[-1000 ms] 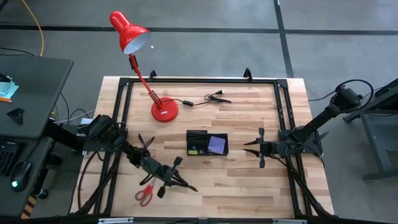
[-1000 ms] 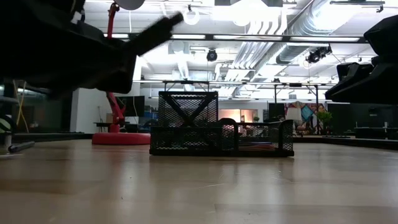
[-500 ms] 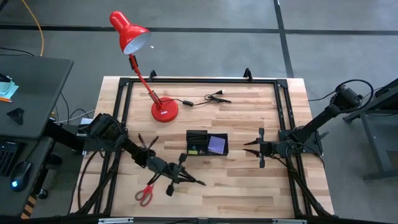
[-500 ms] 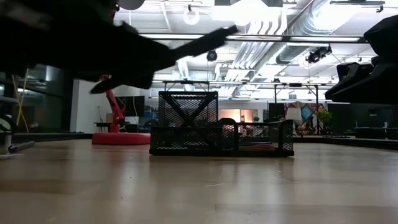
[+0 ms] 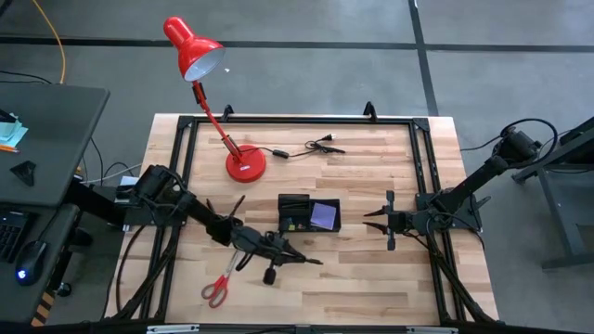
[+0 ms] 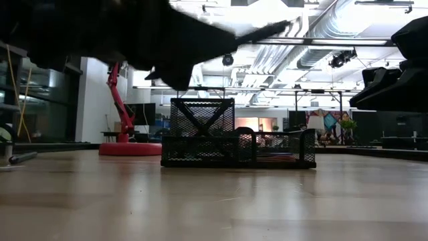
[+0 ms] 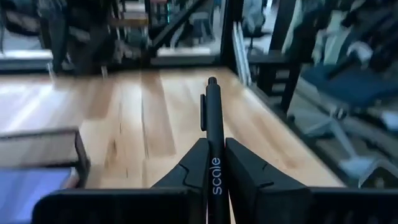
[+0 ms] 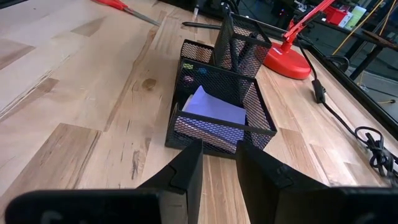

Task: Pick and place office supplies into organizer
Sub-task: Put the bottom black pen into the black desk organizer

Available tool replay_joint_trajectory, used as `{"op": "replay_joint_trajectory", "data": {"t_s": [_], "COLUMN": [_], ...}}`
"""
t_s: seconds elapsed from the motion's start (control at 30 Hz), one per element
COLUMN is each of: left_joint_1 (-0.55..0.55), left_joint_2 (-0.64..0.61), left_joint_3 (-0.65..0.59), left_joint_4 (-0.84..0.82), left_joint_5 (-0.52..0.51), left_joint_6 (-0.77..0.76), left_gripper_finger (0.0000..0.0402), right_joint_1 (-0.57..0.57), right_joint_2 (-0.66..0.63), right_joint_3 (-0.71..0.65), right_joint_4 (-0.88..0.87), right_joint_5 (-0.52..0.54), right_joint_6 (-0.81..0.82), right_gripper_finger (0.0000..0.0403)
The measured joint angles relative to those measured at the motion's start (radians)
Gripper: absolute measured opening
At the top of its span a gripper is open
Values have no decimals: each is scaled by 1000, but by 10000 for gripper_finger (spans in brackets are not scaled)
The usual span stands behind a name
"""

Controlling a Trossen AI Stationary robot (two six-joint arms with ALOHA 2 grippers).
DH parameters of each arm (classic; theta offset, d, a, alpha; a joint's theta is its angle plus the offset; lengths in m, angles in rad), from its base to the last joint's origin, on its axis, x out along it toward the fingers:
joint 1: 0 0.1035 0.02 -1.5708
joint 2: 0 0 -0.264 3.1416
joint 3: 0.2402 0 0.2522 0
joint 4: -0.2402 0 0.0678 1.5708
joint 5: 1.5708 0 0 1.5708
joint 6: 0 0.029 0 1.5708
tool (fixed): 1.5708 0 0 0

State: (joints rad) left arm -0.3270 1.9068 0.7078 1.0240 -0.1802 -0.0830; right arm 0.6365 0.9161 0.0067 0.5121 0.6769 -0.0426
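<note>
Now | left gripper (image 7: pixel 215 163) pinches pen (image 7: pixel 213 130) | pen lengthwise forward, level

Red desk lamp (image 5: pixel 209 93) is standing at the table's (image 5: pixel 371 288) far left; black cable with plug (image 5: pixel 311 146) is lying just beside its base; grey desk (image 5: pixel 46 130) is sitting off-table.

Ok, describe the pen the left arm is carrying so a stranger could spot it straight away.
Start at the black mesh organizer in the middle of the wooden table. Just in front of it hangs the left tool, shut on a thin black pen. Unlike the red-handled scissors lying flat nearby, it sticks forward from the fingers.
</note>
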Motion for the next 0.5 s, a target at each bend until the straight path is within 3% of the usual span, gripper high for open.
{"op": "replay_joint_trajectory", "data": {"t_s": [0.5], "left_joint_1": [0], "left_joint_2": [0], "left_joint_3": [1], "left_joint_4": [167], "left_joint_5": [4], "left_joint_6": [-30], "left_gripper_finger": [34], "right_joint_1": [0], "right_joint_2": [0], "right_joint_3": [0], "right_joint_4": [0], "right_joint_5": [0], "right_joint_6": [-1], "right_gripper_finger": [87]}}
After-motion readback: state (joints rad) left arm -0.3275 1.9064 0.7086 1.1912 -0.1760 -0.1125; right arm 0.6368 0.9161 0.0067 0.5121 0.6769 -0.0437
